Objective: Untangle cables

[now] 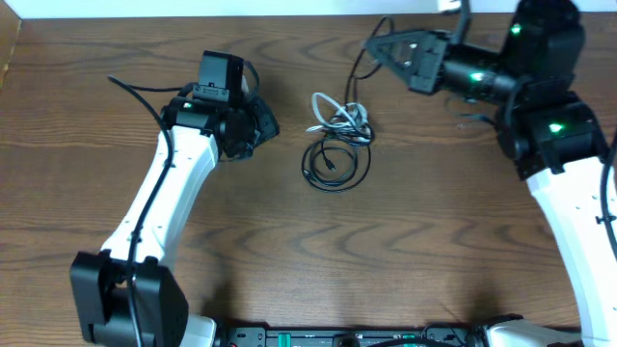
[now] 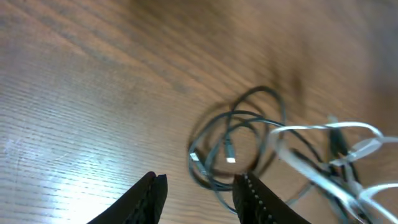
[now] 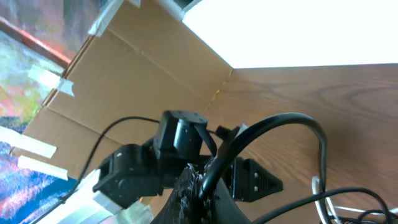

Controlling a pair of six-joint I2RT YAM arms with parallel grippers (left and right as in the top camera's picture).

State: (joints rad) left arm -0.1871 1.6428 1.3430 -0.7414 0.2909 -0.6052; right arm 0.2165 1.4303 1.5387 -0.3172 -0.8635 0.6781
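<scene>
The cables (image 1: 337,135) are in one small heap, partly lifted by the right gripper, near the middle of the table (image 1: 434,241), slightly toward 12 o'clock in the overhead view. The white cable (image 1: 339,118) is bunched at the heap's 12 o'clock end and is overlapping the black coil (image 1: 333,166) at its 6 o'clock end. A second black cable (image 1: 353,69) is being led out toward 1 o'clock, where it appears to be pinched in the right gripper (image 1: 378,45), whose jaws are pressing fully together. If that strand is pulled while it is crossing the white one, the whole heap is likely to be dragged and the tangle tightened. The left gripper (image 2: 202,196) is hovering at 9 o'clock of the heap, jaws partly apart with nothing between them. If it is closed here, it could miss the coil or catch two strands at once. The heap's long axis is judged to be running from 12 to 6 o'clock, with the free strand pointing toward 1 o'clock
</scene>
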